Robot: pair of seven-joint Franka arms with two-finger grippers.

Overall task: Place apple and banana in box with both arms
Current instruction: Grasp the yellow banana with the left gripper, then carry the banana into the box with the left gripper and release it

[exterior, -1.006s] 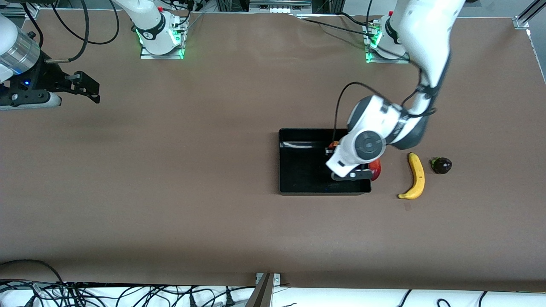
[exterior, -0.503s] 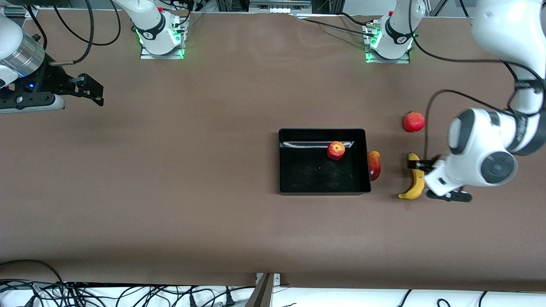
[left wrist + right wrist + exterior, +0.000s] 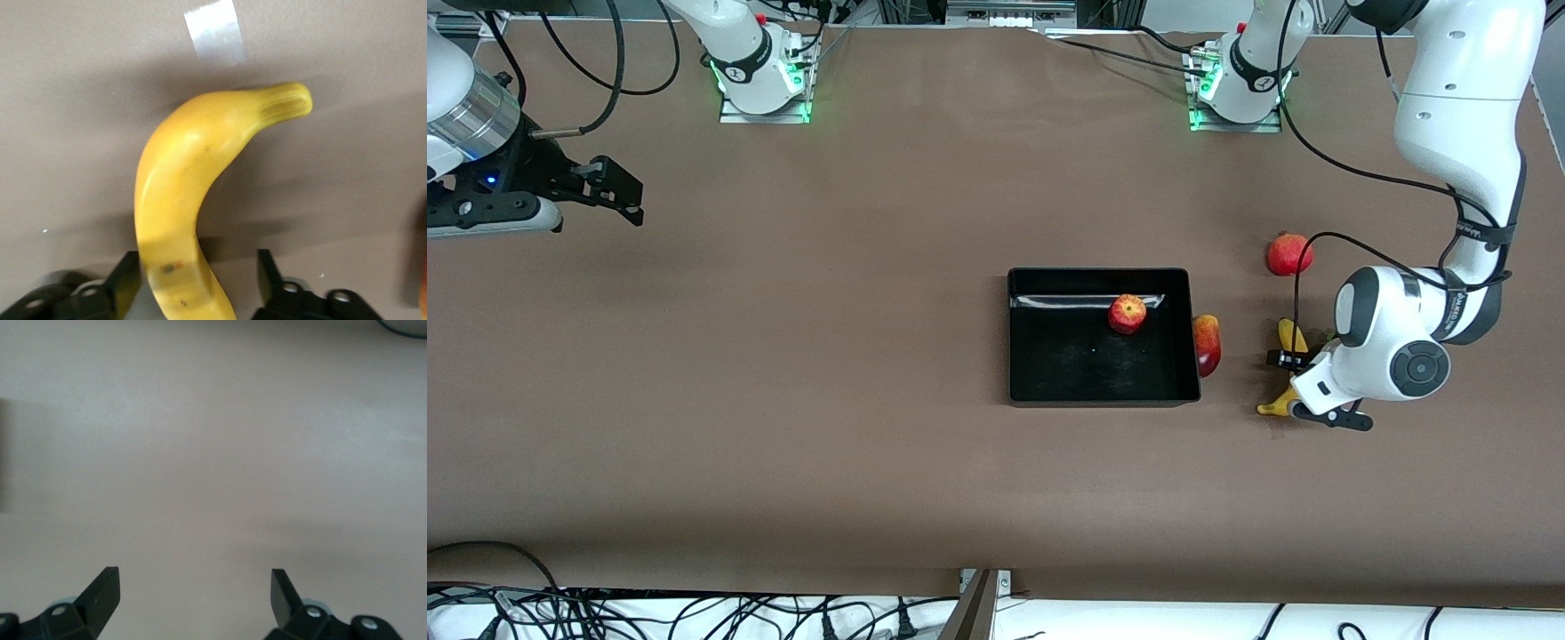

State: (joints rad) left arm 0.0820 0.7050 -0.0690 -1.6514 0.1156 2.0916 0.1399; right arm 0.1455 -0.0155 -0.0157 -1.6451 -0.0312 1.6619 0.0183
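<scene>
The right gripper point(image 3: 618, 191) is held wide open over bare table at the right arm's end, waiting. The apple point(image 3: 1128, 313) already lies in the box point(image 3: 1049, 391). The banana point(image 3: 180, 200) on the table near the box is straddled by the left gripper point(image 3: 200, 283), fingers spread for a grasp.

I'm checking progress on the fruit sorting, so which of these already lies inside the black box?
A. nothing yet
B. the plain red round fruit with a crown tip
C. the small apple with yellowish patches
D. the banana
C: the apple lies inside the box, while the banana lies on the table between the open fingers of the left gripper.
</scene>
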